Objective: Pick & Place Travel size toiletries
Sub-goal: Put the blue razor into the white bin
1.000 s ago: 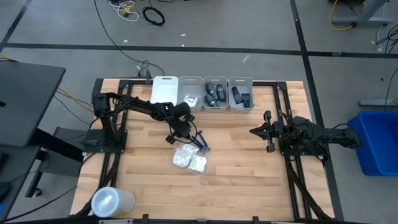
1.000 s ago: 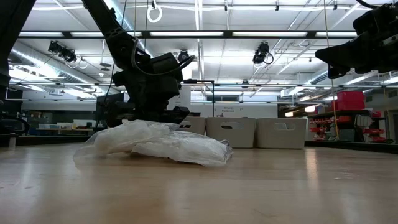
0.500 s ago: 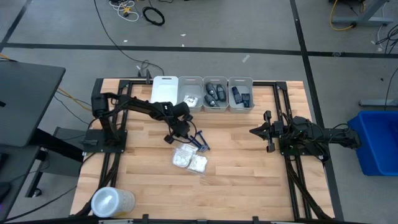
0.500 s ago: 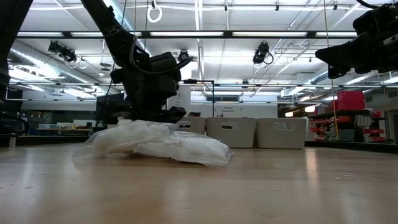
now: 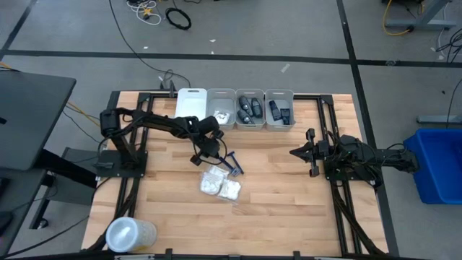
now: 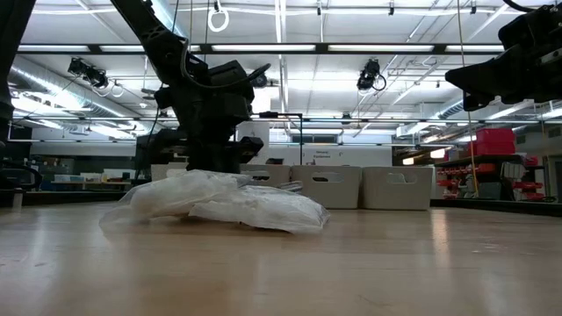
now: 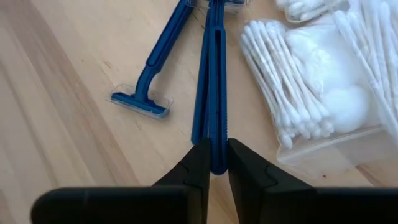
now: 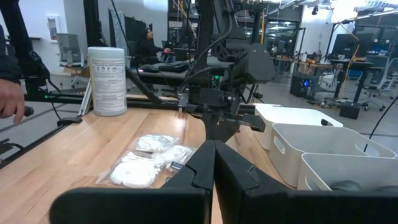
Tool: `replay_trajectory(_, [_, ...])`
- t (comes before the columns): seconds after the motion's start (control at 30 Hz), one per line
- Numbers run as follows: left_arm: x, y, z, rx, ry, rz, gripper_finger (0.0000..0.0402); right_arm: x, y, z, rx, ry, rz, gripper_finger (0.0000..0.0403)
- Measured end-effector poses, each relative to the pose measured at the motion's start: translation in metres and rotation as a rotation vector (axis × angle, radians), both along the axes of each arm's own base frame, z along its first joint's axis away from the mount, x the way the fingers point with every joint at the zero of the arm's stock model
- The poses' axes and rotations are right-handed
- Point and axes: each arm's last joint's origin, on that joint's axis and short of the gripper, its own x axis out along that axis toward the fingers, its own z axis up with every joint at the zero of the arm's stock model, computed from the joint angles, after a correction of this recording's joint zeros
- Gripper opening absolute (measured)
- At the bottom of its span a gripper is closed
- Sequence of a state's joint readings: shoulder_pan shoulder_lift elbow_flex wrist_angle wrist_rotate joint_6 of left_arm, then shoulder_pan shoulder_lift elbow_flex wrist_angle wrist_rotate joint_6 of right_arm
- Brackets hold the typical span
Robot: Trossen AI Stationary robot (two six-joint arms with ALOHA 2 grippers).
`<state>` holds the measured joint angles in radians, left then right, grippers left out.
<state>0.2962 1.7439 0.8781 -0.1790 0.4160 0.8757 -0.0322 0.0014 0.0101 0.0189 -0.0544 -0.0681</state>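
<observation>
My left gripper is at mid-table, shut on a dark blue razor. A second blue razor lies flat on the wood beside it. In the high view both razors show just right of the gripper. Three clear packets of white cotton swabs and pads lie on the table next to the razors, toward the near edge. My right gripper is shut and hovers over the table's right part, holding nothing. My left gripper pinches the razor's handle at its free end between its two fingers. The fingers lie along the handle, which runs straight out ahead of them. The razor's head lies past the frame's edge, so I cannot tell whether it rests on the table.
Several white bins stand in a row at the far edge, two with dark oblong containers. A white lidded tub stands at the near left corner. Bare wood lies between the packets and the right arm.
My left gripper has risen a little and drawn slightly toward the far edge, staying shut on the razor. The packets have kept their place.
</observation>
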Motion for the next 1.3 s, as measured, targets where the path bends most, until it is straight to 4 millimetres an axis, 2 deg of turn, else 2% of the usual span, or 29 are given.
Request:
replay_trajectory(0.27, [-0.003, 0.0, 0.002, 0.021, 0.029, 0.03, 0.0045, 0.0, 0.0, 0.0, 0.0, 0.0, 0.0, 0.0014])
replay_trajectory(0.73, [-0.018, -0.001, 0.061, 0.076, -0.125, 0.113, 0.0046, 0.0, 0.0, 0.0, 0.0, 0.001, 0.0, 0.0014])
replay_trajectory(1.3, [-0.032, 0.004, 0.097, 0.093, -0.224, 0.325, 0.0044, 0.0, 0.0, 0.0, 0.0, 0.0, 0.0, 0.0013])
